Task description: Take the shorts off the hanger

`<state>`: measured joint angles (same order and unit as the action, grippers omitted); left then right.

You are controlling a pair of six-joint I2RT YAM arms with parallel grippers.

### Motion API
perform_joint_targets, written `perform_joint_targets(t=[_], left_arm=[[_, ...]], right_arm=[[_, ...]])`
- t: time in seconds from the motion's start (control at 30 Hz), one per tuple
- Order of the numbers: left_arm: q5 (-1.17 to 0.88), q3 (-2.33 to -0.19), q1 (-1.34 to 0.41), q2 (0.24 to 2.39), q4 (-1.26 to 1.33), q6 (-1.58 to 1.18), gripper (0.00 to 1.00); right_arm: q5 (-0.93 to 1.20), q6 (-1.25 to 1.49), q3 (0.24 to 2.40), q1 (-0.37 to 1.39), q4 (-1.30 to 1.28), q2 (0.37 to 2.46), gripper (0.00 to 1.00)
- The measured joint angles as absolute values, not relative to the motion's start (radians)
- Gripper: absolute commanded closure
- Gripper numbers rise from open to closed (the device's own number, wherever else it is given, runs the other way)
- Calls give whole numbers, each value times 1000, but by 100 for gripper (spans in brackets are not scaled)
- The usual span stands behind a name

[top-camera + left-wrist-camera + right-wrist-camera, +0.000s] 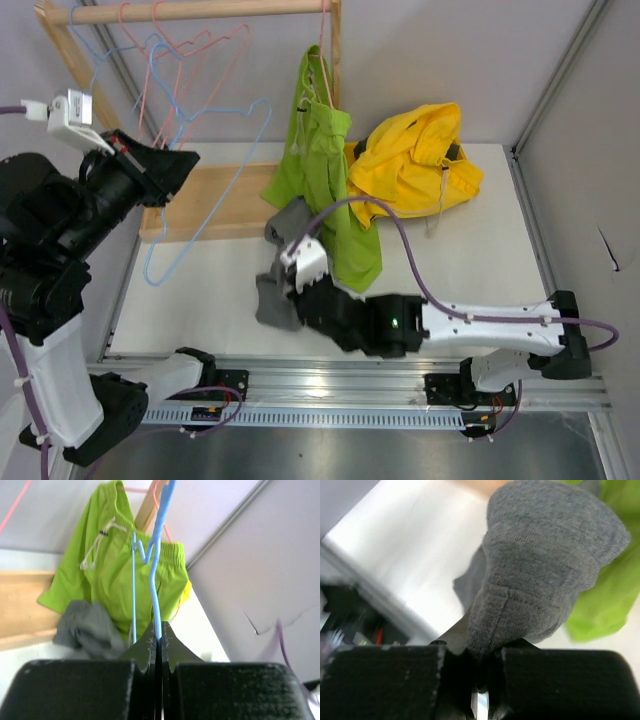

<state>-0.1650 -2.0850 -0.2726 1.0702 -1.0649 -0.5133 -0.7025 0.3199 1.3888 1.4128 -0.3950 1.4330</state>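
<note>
Nearest the bases, the right arm lies low across the bench. The right jaws are clamped on a fold of the mid grey shorts, whose cloth bunches over and ahead of them near the bench's front edge. Just beyond the grey cloth, the lower hem of the lime green shorts comes down beside it. These shorts hang by the waistband at the right end of the wooden rack, seemingly on a pink hanger. The yellow shorts lie heaped on the bench to their right. On the left, the raised left arm has the left jaws pinched shut on the wire of a light blue hanger. Farther back, bare pink and blue hangers hang from the rack's rail.
</note>
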Motion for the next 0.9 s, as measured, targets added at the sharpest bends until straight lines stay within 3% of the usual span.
perform_joint_targets(t=[0.23, 0.37, 0.53, 0.67, 0.9], left_arm=[[-139, -2246, -273, 1282, -1044, -493, 100], [-88, -2352, -271, 1437, -1029, -469, 100], [-51, -2428, -245, 1607, -981, -451, 100], [-55, -2429, -192, 1685, -937, -443, 100], [-100, -2468, -117, 1761, -833, -445, 100]], right_arm=[[-962, 429, 1362, 1835, -536, 1276, 100], [-1127, 419, 1462, 2042, -596, 1213, 100], [-1335, 119, 1562, 2299, -386, 1218, 100], [-1402, -83, 1612, 2341, -266, 1280, 100], [-1437, -140, 1591, 2306, -262, 1258, 100]])
